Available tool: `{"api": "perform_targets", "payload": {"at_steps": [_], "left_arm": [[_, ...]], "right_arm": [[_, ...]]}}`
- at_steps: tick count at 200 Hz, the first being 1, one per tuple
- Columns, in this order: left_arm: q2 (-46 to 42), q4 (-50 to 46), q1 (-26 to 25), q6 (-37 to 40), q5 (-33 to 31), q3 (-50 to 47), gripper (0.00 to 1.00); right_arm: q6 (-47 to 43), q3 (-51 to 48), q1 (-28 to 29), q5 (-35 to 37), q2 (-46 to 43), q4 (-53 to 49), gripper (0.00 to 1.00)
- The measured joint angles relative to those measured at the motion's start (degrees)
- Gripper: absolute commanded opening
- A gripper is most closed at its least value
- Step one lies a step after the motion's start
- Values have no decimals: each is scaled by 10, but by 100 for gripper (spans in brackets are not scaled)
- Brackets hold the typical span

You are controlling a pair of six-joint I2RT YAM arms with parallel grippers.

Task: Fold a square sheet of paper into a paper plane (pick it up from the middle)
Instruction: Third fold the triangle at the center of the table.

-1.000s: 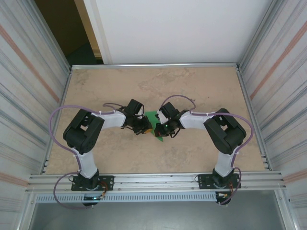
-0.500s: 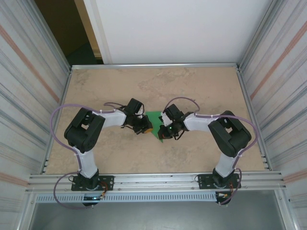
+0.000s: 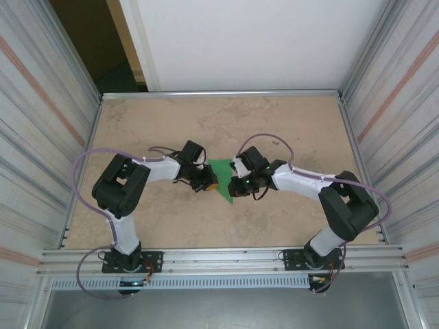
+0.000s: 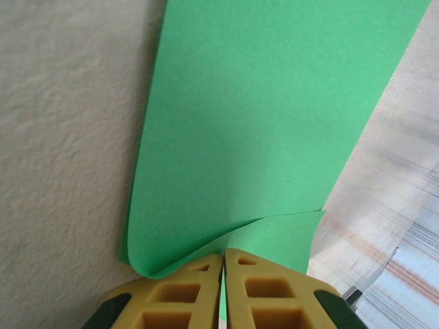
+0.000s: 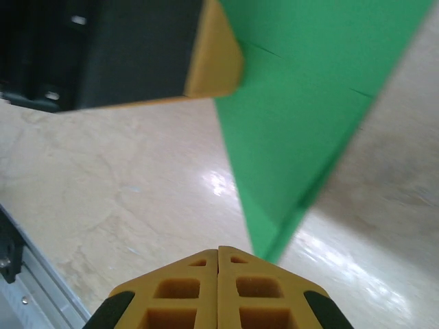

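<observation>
The square sheet of paper (image 3: 222,182), folded to a pointed, angular shape, is at the middle of the table (image 3: 288,123), between the two grippers. The left gripper (image 4: 223,257) is clamped on its edge, with green squeezed between the yellow fingers. The right gripper (image 5: 219,250) has its fingers pressed together with nothing between them. The paper's point lies just beside them, perhaps touching. Since a second ago the right arm's elbow has swung outward, and more green shows.

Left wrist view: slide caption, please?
Left tool shut on the curled edge of the green paper, over the beige table.
</observation>
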Motion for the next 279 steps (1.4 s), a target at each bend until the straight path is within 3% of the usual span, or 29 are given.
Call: {"api": "perform_targets", "payload": {"at_steps": [88,203,279], "left_arm": [[0,0,0,0,1,0,13],[14,-9,5,16,19,12,13],[17,-13,8,16,25,16,13]], "right_arm": [[2,55,21,-10,124,16,4],[1,-6,-26,-66,113,82,4],[0,-94,-47,-65,37,83,4]]}}
